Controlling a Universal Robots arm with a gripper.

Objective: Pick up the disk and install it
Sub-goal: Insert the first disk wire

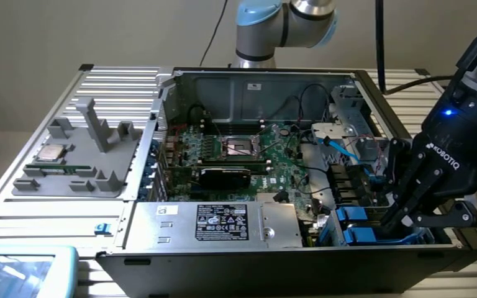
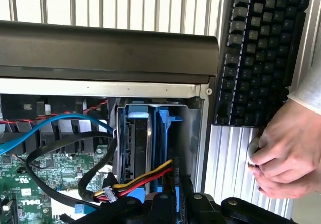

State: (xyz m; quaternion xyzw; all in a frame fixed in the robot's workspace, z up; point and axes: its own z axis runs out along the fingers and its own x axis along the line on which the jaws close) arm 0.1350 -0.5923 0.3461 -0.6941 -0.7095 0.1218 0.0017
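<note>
The gripper (image 1: pixel 402 218) is almost closed, fingers slightly apart, close to the disk (image 2: pixel 142 148), most likely with a thin hold on its carrier. The disk stands on edge in the drive bay (image 2: pixel 193 133). It is likely rigid, dense and shock-sensitive; the blue carrier rails (image 2: pixel 163 133) look like the best place to grip.

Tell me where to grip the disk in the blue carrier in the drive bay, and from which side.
I'd take the disk by the exposed end of its blue carrier, pinching across its thin side, coming straight in through the open side of the case. It stands on edge in the drive bay, walls close against its broad faces, and a power cable crosses part of it.
</note>
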